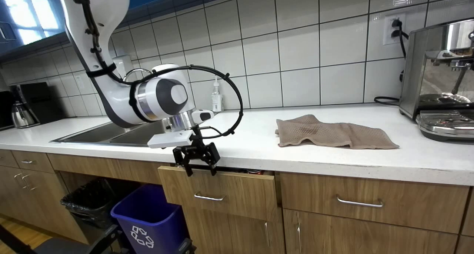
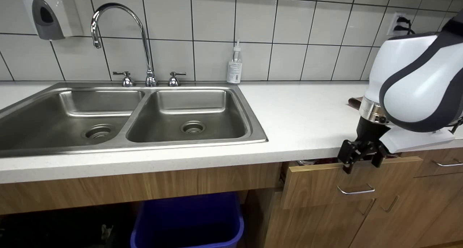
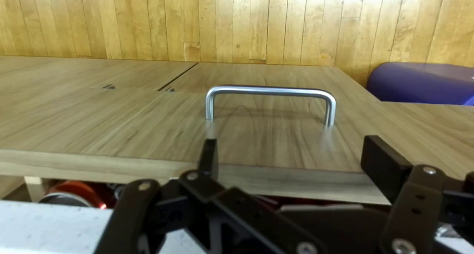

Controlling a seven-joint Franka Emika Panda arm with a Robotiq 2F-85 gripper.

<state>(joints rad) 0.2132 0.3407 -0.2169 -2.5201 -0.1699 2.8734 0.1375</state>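
The gripper [image 1: 201,172] stands at the front of a wooden drawer [image 1: 246,191], which is partly drawn out from beneath the white counter [image 1: 248,143]. In both exterior views the gripper points downward. In the wrist view the fingers [image 3: 383,169] are wide apart and grasp nothing; both tips reach across the line of the drawer's top edge, though whether either touches the wood cannot be told. The metal handle [image 3: 270,91] lies beyond them on the outer face, roughly in line with the space between the fingers. Inside the drawer, a round red object [image 3: 83,191] shows just past the counter's edge; much of the interior is hidden.

Judged from this pose, sound handling calls for the fingers to bear on the drawer evenly about the handle's centre, so that force runs straight along the line of travel and the front does not skew. The tips are best kept clear of the counter's overhang. A grip on the handle would need a lower, farther-out position and a turned wrist, since the fingers are spaced along its bar rather than across it.
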